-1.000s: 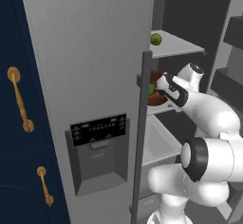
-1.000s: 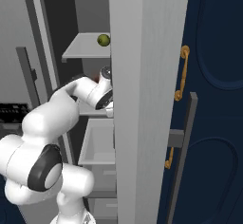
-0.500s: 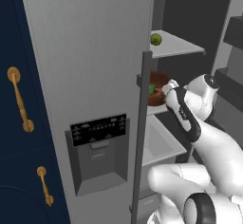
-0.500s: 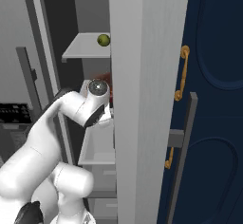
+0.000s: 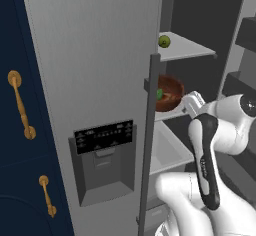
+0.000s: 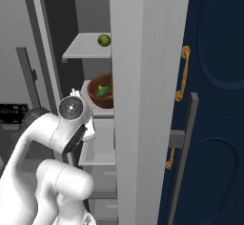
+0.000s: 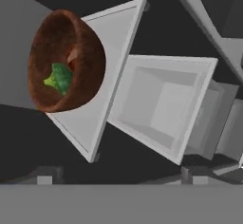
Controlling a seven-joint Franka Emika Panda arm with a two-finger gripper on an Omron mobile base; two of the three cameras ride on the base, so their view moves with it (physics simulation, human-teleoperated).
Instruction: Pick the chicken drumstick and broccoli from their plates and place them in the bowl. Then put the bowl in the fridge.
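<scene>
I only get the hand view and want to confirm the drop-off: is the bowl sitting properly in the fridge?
Observer: Yes. The bowl stands upright on a white shelf behind the open fridge door.
Operator: What else is stored there?
Observer: A small round yellow-green fruit sits on the shelf above the bowl.
Operator: I see broccoli in the bowl. Is the gripper off it?
Observer: Yes. In the left base view the gripper is beside the bowl's rim, open, holding nothing.
</scene>
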